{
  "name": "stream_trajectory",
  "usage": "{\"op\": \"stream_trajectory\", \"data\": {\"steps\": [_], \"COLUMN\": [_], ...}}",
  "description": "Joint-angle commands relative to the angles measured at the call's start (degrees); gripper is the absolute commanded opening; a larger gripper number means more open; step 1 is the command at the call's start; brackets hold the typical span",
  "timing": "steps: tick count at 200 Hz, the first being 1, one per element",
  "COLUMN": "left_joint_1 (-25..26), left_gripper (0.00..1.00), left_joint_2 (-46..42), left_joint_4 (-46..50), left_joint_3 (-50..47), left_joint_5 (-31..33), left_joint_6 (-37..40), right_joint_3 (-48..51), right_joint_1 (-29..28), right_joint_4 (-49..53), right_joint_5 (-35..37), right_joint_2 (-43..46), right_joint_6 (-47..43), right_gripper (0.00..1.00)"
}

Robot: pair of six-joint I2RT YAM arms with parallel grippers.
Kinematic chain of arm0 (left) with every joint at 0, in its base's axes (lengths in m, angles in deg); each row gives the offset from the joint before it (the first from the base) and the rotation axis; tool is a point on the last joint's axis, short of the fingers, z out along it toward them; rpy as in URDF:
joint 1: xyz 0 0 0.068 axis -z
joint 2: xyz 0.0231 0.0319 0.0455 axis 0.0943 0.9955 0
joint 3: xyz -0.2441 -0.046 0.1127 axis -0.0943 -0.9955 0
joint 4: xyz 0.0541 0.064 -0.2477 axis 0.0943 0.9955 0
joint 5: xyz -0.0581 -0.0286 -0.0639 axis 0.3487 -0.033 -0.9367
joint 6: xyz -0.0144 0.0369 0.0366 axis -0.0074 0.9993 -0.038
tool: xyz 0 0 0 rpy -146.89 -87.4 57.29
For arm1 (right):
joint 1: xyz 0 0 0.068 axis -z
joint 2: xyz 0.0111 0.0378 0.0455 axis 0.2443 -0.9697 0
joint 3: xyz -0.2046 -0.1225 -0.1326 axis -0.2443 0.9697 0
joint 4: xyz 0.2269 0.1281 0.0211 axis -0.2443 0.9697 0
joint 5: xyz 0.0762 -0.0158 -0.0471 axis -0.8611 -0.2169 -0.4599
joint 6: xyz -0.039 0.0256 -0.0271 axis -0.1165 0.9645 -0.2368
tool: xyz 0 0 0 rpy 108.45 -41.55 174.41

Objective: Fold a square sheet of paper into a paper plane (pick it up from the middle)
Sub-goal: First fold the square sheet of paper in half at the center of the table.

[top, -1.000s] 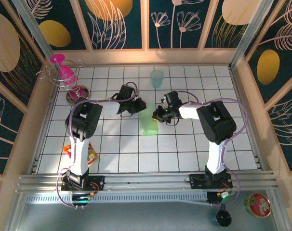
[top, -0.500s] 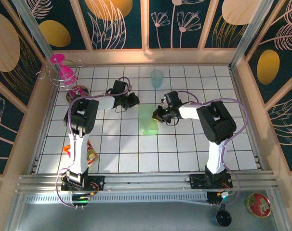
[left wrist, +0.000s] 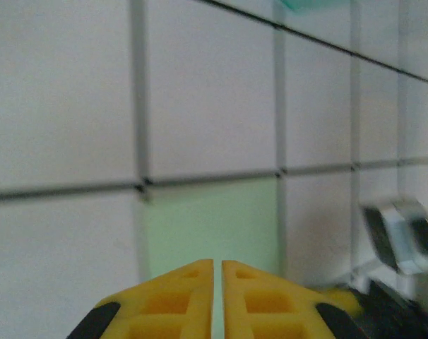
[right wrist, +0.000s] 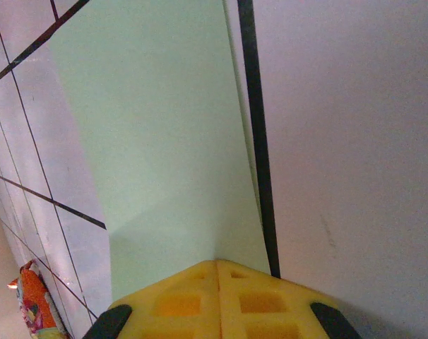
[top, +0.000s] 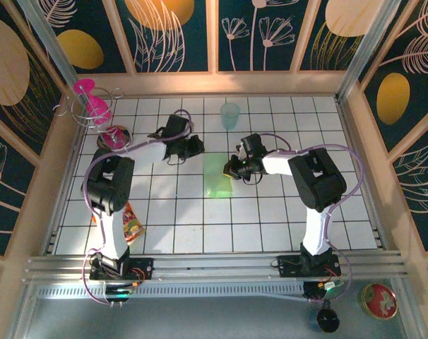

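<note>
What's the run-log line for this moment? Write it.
green paper: lying on tiles | left gripper: slightly open, by its far corner | right gripper: shut, at its right edge

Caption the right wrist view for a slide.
Shut right gripper at the edge of the green paper on the tiled table.

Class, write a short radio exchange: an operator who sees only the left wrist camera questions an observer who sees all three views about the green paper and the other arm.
Operator: My slightly open left gripper faces a thin light green sheet of paper. Where's the right gripper?
Observer: Its shut tips touch the sheet's right edge. Pinching or pressing, I can't tell.
Operator: What's the sheet's outline?
Observer: From above it is a narrow strip, longer than wide, lying on the white tiled table.
</note>
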Motion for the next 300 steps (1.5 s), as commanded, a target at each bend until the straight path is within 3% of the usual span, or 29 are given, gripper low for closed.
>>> {"op": "stream_trajectory", "data": {"steps": [1, 33, 119, 185, 210, 242, 262, 300], "left_joint_1": [2.79, 5.02, 5.50, 4.97, 2.21, -2.08, -2.27, 0.75], "left_gripper": [0.10, 0.10, 0.08, 0.08, 0.08, 0.08, 0.08, 0.08], "left_joint_2": [-1.99, -2.24, 4.39, 3.56, 1.55, -3.10, -6.01, -9.59], "left_joint_4": [-5.32, -6.88, -2.94, 1.37, 4.32, 4.57, 5.49, -2.73], "left_joint_3": [-7.58, -11.21, -4.09, -10.81, -14.29, -18.37, -17.02, -15.91], "left_joint_5": [-5.96, -9.04, -6.05, -5.59, -1.06, -0.32, -0.57, -5.51], "left_joint_6": [-6.13, -7.26, -4.47, 0.18, 1.82, 2.18, 2.12, -4.24], "right_joint_3": [5.50, 5.67, 6.05, 6.28, 6.57, 6.59, 6.68, 6.79], "right_joint_1": [-0.37, -0.38, -0.42, -0.30, -0.31, -0.20, -0.20, -0.16], "right_joint_4": [13.19, 13.02, 12.60, 12.66, 12.56, 12.41, 12.53, 12.32], "right_joint_5": [11.46, 11.19, 11.45, 11.54, 11.62, 11.70, 11.72, 11.73], "right_joint_2": [-8.30, -8.49, -8.18, -8.38, -8.52, -8.69, -8.57, -8.66], "right_joint_6": [-1.30, -1.38, -1.19, -1.29, -1.30, -1.24, -1.30, -1.31], "right_gripper": [0.07, 0.07, 0.07, 0.07, 0.07, 0.07, 0.07, 0.07]}}
